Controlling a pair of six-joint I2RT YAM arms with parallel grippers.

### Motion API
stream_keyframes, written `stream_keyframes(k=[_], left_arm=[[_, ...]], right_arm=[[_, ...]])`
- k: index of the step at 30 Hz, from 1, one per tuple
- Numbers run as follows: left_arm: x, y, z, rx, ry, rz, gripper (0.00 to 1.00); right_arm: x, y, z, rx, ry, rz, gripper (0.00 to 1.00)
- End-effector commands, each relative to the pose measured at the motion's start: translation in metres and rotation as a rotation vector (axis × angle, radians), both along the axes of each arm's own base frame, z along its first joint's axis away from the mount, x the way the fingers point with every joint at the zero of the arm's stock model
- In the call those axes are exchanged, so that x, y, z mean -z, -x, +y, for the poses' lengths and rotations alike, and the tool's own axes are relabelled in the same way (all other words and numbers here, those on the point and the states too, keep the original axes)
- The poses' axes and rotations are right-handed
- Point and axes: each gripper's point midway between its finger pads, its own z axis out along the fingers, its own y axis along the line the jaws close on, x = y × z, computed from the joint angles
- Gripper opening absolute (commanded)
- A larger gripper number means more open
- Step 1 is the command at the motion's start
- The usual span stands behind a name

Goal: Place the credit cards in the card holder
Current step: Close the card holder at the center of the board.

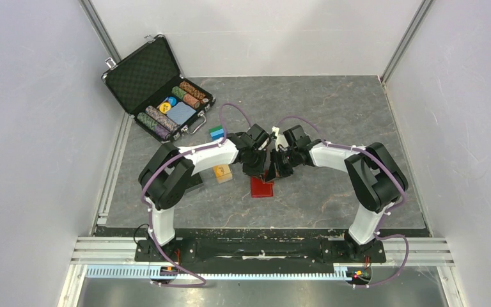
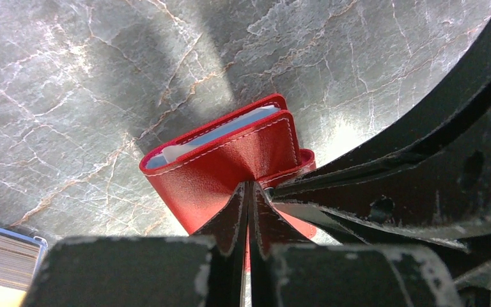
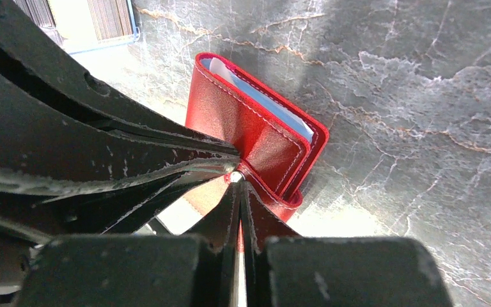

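Located near the middle of the worktop [image 1: 332, 192], somewhat toward its near edge: red card holder [image 1: 262, 188], folded partly open, with one pale blue card [image 2: 220, 130] seated in an inner slot. Pressed together on the holder's near flap: fingers of the left gripper [image 2: 249, 192], with red leather showing in the slit between them. Likewise pressed together, tips meeting the left pair at the snap strap: fingers of the right gripper [image 3: 238, 182]; grip on the leather not determinable. Just left of the holder: stacked orange credit cards [image 1: 222, 174] in a clear box. Farther back: blue-green block [image 1: 216, 132]. In the far-left corner: open chip case [image 1: 142, 75].
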Motion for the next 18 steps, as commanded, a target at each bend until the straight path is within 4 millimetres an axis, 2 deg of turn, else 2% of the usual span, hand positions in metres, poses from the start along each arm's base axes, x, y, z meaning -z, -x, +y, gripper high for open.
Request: stream_keyframes(k=[1,3,5,10,13,18], left_arm=[[0.044,0.044,0.011,0.182,-0.151,0.006,0.02],[0.039,0.043,0.007,0.177,-0.125,-0.008,0.02],[0.031,0.039,0.004,0.168,-0.099,-0.039,0.02],[0.002,0.027,-0.007,0.142,-0.018,-0.115,0.02],[-0.006,0.026,-0.009,0.138,0.006,-0.129,0.02],[-0.017,0.025,-0.009,0.138,0.042,-0.163,0.02]], right_arm=[[0.084,0.054,-0.068,-0.019,0.412,0.115,0.00],[0.086,0.059,-0.069,-0.023,0.404,0.124,0.00],[0.080,0.055,-0.060,-0.033,0.349,0.098,0.00],[0.042,0.033,-0.028,-0.035,0.159,-0.017,0.00],[0.017,0.019,-0.016,-0.017,0.079,-0.084,0.00],[-0.003,0.010,-0.005,-0.005,0.004,-0.124,0.00]])
